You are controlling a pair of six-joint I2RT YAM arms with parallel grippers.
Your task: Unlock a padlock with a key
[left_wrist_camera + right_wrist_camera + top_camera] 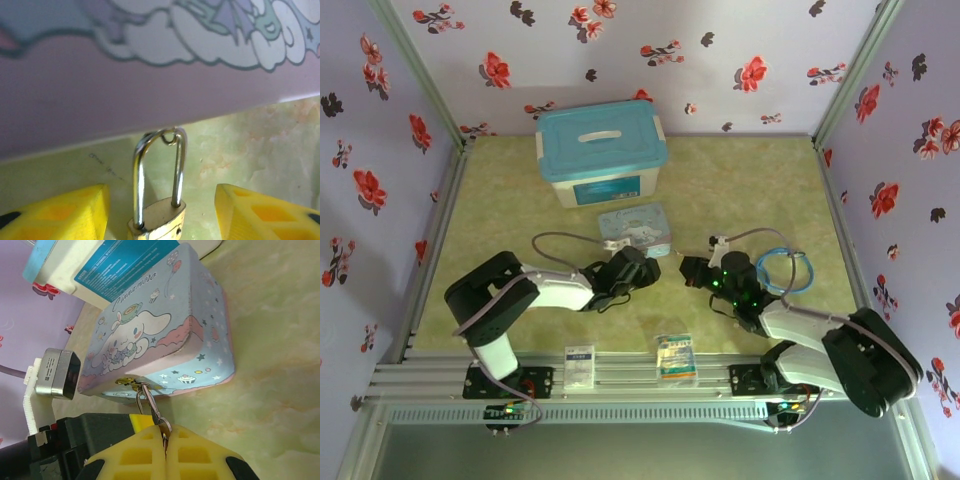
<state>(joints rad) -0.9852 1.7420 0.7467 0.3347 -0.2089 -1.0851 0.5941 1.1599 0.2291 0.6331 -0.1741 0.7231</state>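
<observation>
Seeing padlock (156, 222) low centre in L wrist view, between the yellow fingers (70, 212) of L gripper (161, 192). Spread apart, w/ bare table (260, 150) showing on both sides of the lock and neither pad touching it. Brass body cut off by bottom edge, both shackle legs reaching into it. Top of shackle hooked thru small wire loop (171, 136) at foot of tin (150, 85) front wall.

From R wrist view: thin silvery shackle running from brass clasp (127, 381) on tin's lower edge down to tips of R gripper (165, 440). Pressed fully together there, pads meeting at a seam, w/ small metal bit (163, 428) poking out at the tip — too small to tell what. Lock body hidden behind those tips. One yellow finger of L gripper just beside, on the left.

From top view: grippers nearly tip to tip just in front of tin (635, 228), L (642, 268) coming from left, R (692, 272) from right. Tin lying flat, near side of blue-lidded storage box (602, 150). Blue cable (785, 272) coiled by R arm — two packets (580, 367) (675, 357) on the rail at near edge.
</observation>
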